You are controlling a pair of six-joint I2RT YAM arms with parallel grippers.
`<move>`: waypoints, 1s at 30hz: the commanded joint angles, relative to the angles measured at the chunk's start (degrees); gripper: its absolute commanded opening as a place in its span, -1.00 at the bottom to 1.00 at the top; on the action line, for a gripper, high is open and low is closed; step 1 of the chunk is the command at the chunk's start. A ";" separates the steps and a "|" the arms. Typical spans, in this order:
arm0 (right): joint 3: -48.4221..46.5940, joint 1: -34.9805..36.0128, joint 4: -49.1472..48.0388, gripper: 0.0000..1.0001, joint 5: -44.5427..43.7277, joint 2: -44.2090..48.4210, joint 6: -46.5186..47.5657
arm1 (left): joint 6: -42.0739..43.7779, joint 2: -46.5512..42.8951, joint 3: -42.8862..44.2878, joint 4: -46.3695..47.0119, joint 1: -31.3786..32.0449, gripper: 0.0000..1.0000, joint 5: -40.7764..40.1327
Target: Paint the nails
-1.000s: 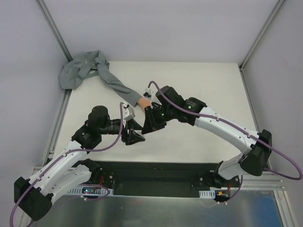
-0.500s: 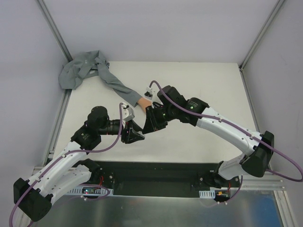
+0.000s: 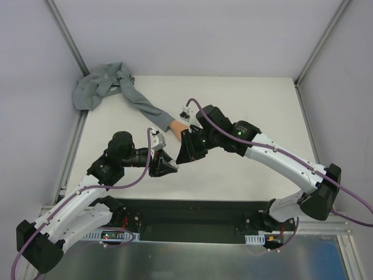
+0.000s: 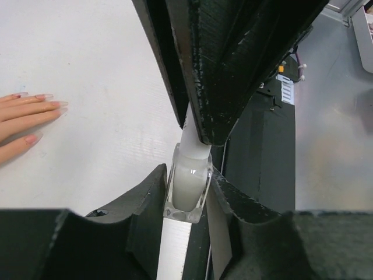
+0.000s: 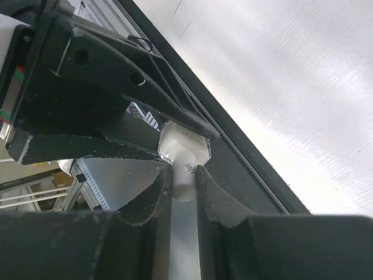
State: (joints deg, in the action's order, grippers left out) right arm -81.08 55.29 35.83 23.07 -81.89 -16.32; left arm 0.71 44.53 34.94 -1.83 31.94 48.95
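The peach mannequin hand (image 3: 176, 128) lies on the white table at the end of a grey sleeve (image 3: 141, 105). Its nails (image 4: 57, 104) show at the left edge of the left wrist view. My left gripper (image 3: 168, 167) (image 4: 189, 182) is shut on a small clear bottle of white polish (image 4: 188, 182). My right gripper (image 3: 186, 153) (image 5: 184, 178) is shut on the bottle's white cap (image 5: 185, 175), right against the bottle (image 5: 184, 143). Both grippers meet just to the near side of the hand, above the table.
The grey sleeve runs to a crumpled grey garment (image 3: 99, 85) in the far left corner. A black base plate (image 3: 192, 219) lies along the near table edge. Frame posts (image 3: 65, 35) stand at the back corners.
Both grippers stay joined at the bottle and cap. The right arm's wrist and forearm have shifted slightly to the right. The hand has not moved.
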 commanded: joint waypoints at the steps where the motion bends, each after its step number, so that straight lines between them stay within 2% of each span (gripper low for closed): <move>1: -0.66 0.70 -0.94 -0.98 1.01 2.43 -1.17 | 1.22 -0.76 0.74 0.60 0.40 -0.49 -1.05; 2: -0.57 0.79 -1.03 -0.99 0.84 2.35 -1.26 | 1.22 -0.85 0.75 0.68 0.40 -0.60 -1.40; 3: -0.49 0.70 -1.03 -0.98 0.66 2.26 -1.17 | 1.22 -0.85 0.92 0.60 0.40 -0.82 -1.83; 6: -0.83 1.05 -0.59 -0.93 -1.70 2.26 -1.17 | 0.96 -1.11 0.92 0.68 0.40 -1.00 -3.85; 11: -1.54 1.75 -1.03 -0.79 -5.14 1.56 -1.70 | -0.53 -1.55 1.01 0.95 0.40 -1.00 -7.37; 12: -1.71 1.84 -0.94 -0.58 -5.66 1.38 -1.88 | -0.53 -1.47 1.10 1.03 0.40 -1.00 -8.86; 14: -2.06 1.75 -1.29 -0.45 -7.86 0.94 -2.32 | -2.54 -1.47 1.62 1.12 0.40 -1.00 -10.97; 15: -2.33 1.84 -1.55 -0.26 -8.91 1.03 -2.49 | -3.77 -1.73 1.80 1.03 0.40 -1.00 -12.20; 18: -3.56 1.84 -2.43 0.00 -13.04 1.03 -3.11 | -6.85 -2.52 2.41 1.12 0.40 -1.00 -18.34; 19: -3.91 1.84 -2.70 0.05 -15.14 1.11 -3.80 | -7.91 -2.70 2.42 1.21 0.40 -1.00 -22.54; 23: -4.79 1.84 -7.78 0.29 -17.44 0.59 -5.74 | -12.30 -4.80 1.10 3.04 0.40 -1.00 -30.82; 28: -7.07 2.10 -11.92 0.46 -18.23 -1.34 -6.27 | -16.79 -9.02 -1.97 6.13 0.40 -1.00 -34.27; 30: -8.21 2.37 -12.80 0.63 -18.41 -2.83 -5.84 | -18.71 -11.22 -2.94 7.27 0.40 -1.00 -35.32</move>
State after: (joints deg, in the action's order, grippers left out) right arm -85.30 56.99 28.45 6.81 -82.74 -21.41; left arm -12.40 36.67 33.91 0.21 32.56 18.79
